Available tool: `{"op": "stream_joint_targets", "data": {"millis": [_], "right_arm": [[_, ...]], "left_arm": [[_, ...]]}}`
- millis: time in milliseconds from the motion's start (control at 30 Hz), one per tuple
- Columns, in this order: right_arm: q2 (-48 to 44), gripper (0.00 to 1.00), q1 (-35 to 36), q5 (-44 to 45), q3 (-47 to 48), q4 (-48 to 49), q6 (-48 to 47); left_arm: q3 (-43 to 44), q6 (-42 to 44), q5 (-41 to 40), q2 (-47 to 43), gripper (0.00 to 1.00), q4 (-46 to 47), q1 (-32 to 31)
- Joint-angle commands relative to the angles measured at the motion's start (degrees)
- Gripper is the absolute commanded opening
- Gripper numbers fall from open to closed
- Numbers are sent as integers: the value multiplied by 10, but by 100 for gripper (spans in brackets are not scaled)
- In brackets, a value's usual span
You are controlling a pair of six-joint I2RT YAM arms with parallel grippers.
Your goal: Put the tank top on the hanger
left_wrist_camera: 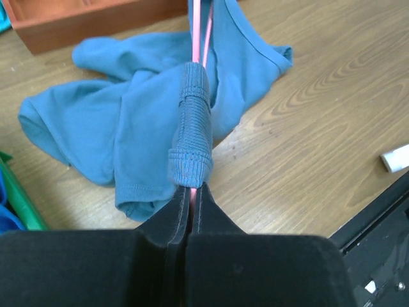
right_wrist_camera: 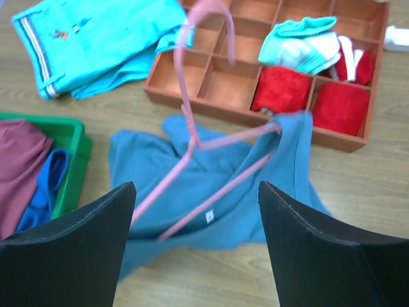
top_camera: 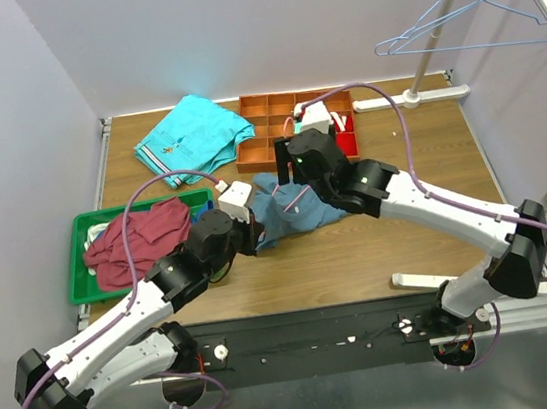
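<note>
At table centre, overhead view: light brown wooden table [top_camera: 361, 253], bearing every item.

Dusty steel-blue sleeveless tank top [top_camera: 290, 217]: crumpled in loose folds with stitched hems, lying on the wood at 6 o'clock of the orange compartment box [top_camera: 267, 115].

Thin pink wire hanger [right_wrist_camera: 190, 137], triangular with a hooked top: nearly hidden by the arms overhead. The right wrist view shows most of it, though blurred. Its hook points to 12 o'clock across the box and its long axis runs down toward 7 o'clock. One shoulder end meets the tank top's edge at 3 o'clock.

Ribbed band [left_wrist_camera: 192, 128] of the top: seen from the left wrist only, draped over the wire.

Left gripper [left_wrist_camera: 192, 190]: pads pressed together on the hanger wire.

Right gripper [right_wrist_camera: 195, 192]: fingers wide apart, hovering over hanger and top.
</note>
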Motion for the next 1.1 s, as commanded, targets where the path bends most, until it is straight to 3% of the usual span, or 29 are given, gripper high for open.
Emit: {"op": "stream_joint_targets", "data": {"millis": [0,267,533,800,1067], "right_arm": [[-72,86,2,-102,-68,6,2],[-209,88,3,-241,-187,-4,-16],[-282,88,3,-262,-317,16,53],[-273,87,3,-231,-401,40,119],[-248,87,3,-240,-473,126,158]], "left_arm": [[-9,23,-24,-25,0,77,-1],[-15,30,5,-42,0,115,0],[-15,44,38,-65,0,162,0],[7,67,64,-101,0,154,0],[74,101,83,-93,0,118,0]]}}
